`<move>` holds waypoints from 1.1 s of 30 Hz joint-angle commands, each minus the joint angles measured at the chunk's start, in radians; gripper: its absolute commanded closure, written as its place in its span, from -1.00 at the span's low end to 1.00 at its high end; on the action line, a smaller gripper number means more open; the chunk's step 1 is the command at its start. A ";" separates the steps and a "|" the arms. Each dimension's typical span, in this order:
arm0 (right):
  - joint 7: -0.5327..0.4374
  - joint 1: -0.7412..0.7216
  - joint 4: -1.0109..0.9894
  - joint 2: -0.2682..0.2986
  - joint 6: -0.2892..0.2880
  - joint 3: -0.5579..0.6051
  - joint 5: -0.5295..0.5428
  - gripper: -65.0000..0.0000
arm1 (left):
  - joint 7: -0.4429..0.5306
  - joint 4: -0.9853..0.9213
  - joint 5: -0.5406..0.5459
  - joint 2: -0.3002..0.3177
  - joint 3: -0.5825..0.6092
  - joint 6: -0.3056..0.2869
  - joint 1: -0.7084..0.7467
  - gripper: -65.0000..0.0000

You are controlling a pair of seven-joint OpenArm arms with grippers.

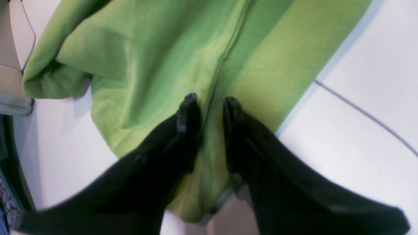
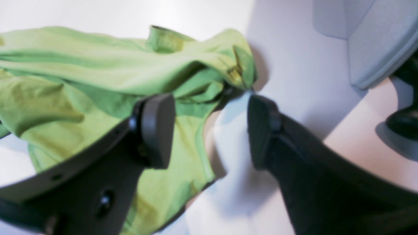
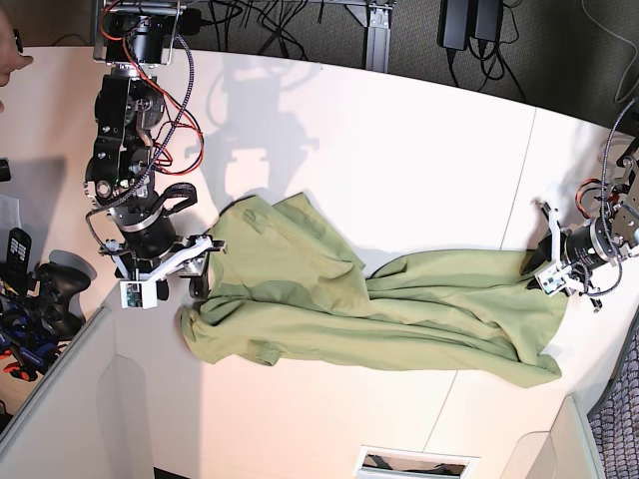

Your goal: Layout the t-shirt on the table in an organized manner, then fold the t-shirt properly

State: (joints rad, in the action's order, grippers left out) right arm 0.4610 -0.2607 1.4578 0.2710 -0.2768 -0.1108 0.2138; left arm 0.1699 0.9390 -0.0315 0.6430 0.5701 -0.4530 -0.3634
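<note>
The olive-green t-shirt [image 3: 379, 314] lies stretched lengthwise across the white table [image 3: 399, 160], wrinkled and partly bunched, one end puckered near the table's curved edge, a fold ridge running along its middle.

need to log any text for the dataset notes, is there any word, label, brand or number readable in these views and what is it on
None can be read in any view.
The t-shirt is plain, no print or tag showing.
The table bears only a thin dark seam, no marking.
The left gripper and right gripper show bare dark pads, no lettering.
The remote-like thing at the base view's left edge may have buttons, too small to read.
</note>
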 commanded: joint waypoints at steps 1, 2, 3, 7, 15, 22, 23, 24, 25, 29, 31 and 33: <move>-0.026 -0.024 0.019 0.011 0.000 -0.005 0.008 -0.09 | -0.014 0.002 -0.011 0.019 -0.006 -0.004 -0.019 0.53; -0.026 -0.024 0.019 0.011 0.000 -0.005 0.008 -0.09 | -0.017 0.002 -0.011 0.019 -0.006 -0.004 -0.019 0.53; -0.026 -0.024 0.019 0.011 0.000 -0.005 0.008 -0.09 | -0.017 0.002 -0.011 0.019 -0.006 -0.005 -0.018 0.52; -0.026 -0.024 0.019 0.011 0.000 -0.005 0.008 -0.09 | -0.020 0.002 -0.042 0.019 -0.006 -0.003 -0.019 0.70; -0.027 -0.024 0.019 0.011 0.000 -0.005 0.008 -0.09 | -0.027 0.002 -0.039 0.019 -0.006 0.005 -0.019 1.00; 0.019 -0.024 0.032 0.011 -0.002 -0.005 0.013 -0.09 | 0.035 0.043 0.006 0.022 -0.009 0.021 -0.019 1.00; 0.041 -0.023 0.043 0.011 -0.022 -0.005 0.026 -0.09 | 0.035 0.053 0.014 0.022 -0.009 0.022 -0.019 1.00; 0.064 -0.020 0.060 0.011 -0.057 -0.005 0.053 -0.09 | 0.035 0.060 0.018 0.022 -0.009 0.022 -0.019 1.00; 0.083 -0.011 0.083 0.012 -0.111 0.004 0.081 -0.09 | 0.035 0.066 0.022 0.022 -0.008 0.021 -0.019 1.00; 0.099 0.030 0.158 0.049 -0.165 0.162 0.023 -0.09 | 0.013 0.070 0.062 0.022 -0.008 0.021 -0.019 1.00; 0.069 0.044 0.156 0.066 -0.163 0.257 -0.088 -0.09 | 0.002 0.070 0.072 0.022 -0.008 0.021 -0.019 1.00; 0.040 0.059 0.155 0.084 -0.153 0.337 -0.200 -0.09 | 0.002 0.070 0.072 0.022 -0.008 0.021 -0.019 1.00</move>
State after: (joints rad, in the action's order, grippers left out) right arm 0.5270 -0.1757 1.5963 0.3412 -0.4419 0.2405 0.0048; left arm 0.1558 0.9958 0.0338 0.6483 0.5701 -0.4355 -0.3576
